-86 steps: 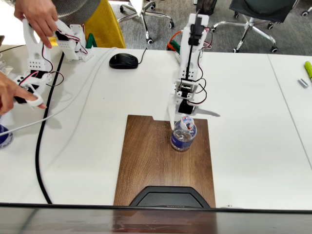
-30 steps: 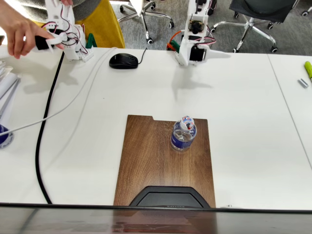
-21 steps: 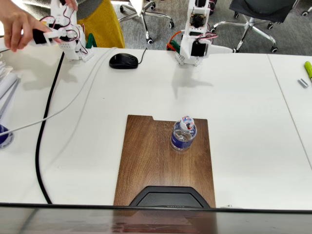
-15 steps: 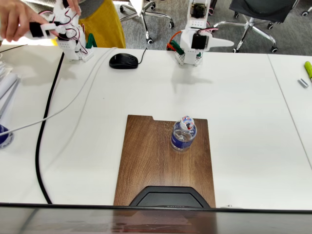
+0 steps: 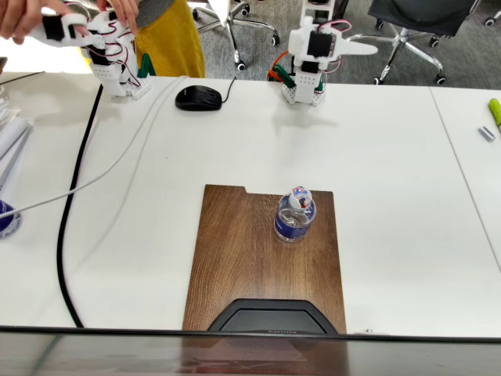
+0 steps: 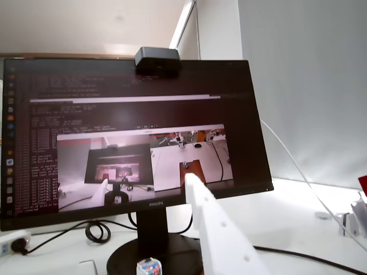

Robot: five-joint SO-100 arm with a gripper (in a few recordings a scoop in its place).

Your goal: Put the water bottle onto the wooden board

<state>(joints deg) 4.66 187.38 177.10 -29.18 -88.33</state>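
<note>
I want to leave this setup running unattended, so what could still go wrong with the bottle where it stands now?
The water bottle stands upright on the wooden board, but near the board's right edge rather than its middle, so a knock to the table might tip or roll it off. The gripper is raised at the arm's base, well away from the bottle; a later sweep over the board could topple it, since it is narrow and upright.

One water bottle (image 5: 295, 218) stands on one wooden board (image 5: 250, 258); beyond the board lie one computer mouse (image 5: 199, 97) and two cables (image 5: 78, 180).
</note>
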